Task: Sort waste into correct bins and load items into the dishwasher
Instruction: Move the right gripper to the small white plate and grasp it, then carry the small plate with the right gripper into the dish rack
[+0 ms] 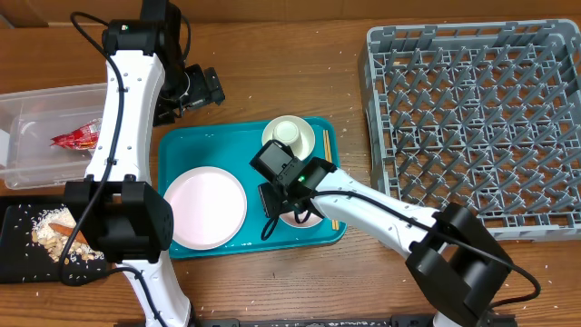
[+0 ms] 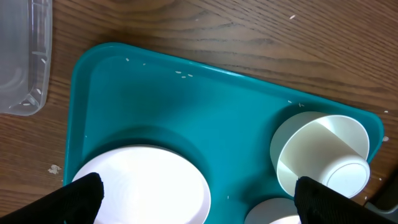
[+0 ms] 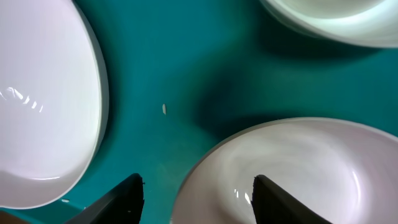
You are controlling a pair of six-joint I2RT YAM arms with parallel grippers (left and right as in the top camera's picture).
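A pale pink plate [image 1: 204, 207], a white cup [image 1: 289, 134] and a small pale bowl [image 1: 302, 218] sit on the teal tray [image 1: 182, 150]. Thin wooden chopsticks [image 1: 328, 143] lie along the tray's right edge. My right gripper [image 1: 285, 202] is open, and its fingers [image 3: 199, 199] straddle the rim of the bowl [image 3: 298, 168]. My left gripper [image 1: 195, 86] is open and empty [image 2: 202, 202], near the tray's far left part, beyond the plate [image 2: 149, 186]. The red wrapper [image 1: 77, 136] lies in the clear tub [image 1: 27, 100]. Beige scraps [image 1: 50, 238] lie in the black tray [image 1: 14, 259]. The tissue is not visible.
The grey dish rack [image 1: 481, 118] stands at the right, with nothing in it. The clear tub's corner [image 2: 25, 56] is just left of the teal tray. Crumbs are scattered on the wooden table. My right arm crosses the tray's front right corner.
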